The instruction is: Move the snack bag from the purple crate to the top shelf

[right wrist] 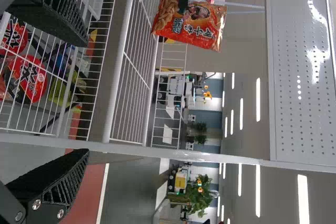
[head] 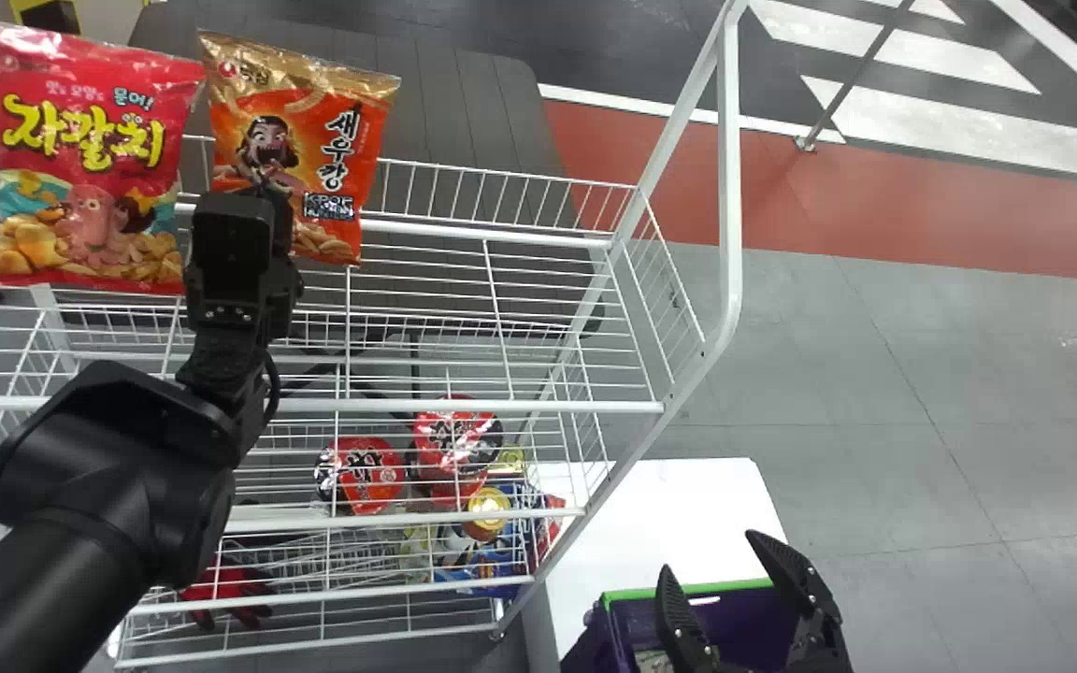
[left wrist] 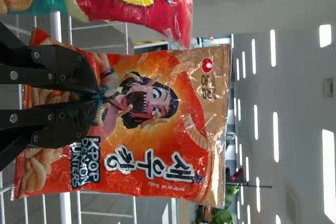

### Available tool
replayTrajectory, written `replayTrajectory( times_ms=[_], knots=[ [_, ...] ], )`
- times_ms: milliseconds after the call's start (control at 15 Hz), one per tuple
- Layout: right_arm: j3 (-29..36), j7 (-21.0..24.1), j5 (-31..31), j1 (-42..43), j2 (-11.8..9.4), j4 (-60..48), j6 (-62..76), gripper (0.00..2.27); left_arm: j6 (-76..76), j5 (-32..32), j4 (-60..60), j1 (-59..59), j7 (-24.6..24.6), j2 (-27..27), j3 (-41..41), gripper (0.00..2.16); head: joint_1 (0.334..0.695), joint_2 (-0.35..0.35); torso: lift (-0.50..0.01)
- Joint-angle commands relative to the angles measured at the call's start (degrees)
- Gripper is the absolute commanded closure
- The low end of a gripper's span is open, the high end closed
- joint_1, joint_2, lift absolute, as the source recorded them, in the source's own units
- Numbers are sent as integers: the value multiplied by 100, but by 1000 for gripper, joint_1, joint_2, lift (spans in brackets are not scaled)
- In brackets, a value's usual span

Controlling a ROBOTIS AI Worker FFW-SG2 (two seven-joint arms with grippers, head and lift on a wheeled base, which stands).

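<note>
Orange snack bag [head: 342, 159] is sitting upright at the top shelf [head: 501, 407], clamped in my left gripper [left wrist: 98, 98]; I'm favouring gentle, straight lowering before releasing. My right gripper [head: 709, 553] is hovering near right, fingers apart.

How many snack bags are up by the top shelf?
2: a red bag at the left of the top shelf, an orange bag beside it, at the left end effector. More may be hidden.

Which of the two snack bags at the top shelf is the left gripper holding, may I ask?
The orange bag with the gold top: the left gripper pinches it, while the red bag stands beside it.
</note>
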State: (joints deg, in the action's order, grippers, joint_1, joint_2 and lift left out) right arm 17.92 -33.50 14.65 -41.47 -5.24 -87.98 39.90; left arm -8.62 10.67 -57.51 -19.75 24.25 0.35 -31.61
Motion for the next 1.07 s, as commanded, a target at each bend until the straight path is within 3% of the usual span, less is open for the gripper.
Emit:
replayTrajectory(
  times_ms=[0,533,867,1000],
  knots=[
    [-17,2,-41,52,5,26,-14,97,-4,-3,-6,42,9,-50,14,991,695,-322,1],
    [-70,19,-103,104,14,61,-14,97,14,-38,29,86,-43,-50,23,883,695,-311,1],
    [-70,19,-111,104,14,70,4,97,14,-30,38,86,-79,-50,93,245,695,-310,1],
    [-70,19,-111,104,14,70,4,97,-4,-30,29,103,-61,-50,93,134,695,-306,1]
  ],
)
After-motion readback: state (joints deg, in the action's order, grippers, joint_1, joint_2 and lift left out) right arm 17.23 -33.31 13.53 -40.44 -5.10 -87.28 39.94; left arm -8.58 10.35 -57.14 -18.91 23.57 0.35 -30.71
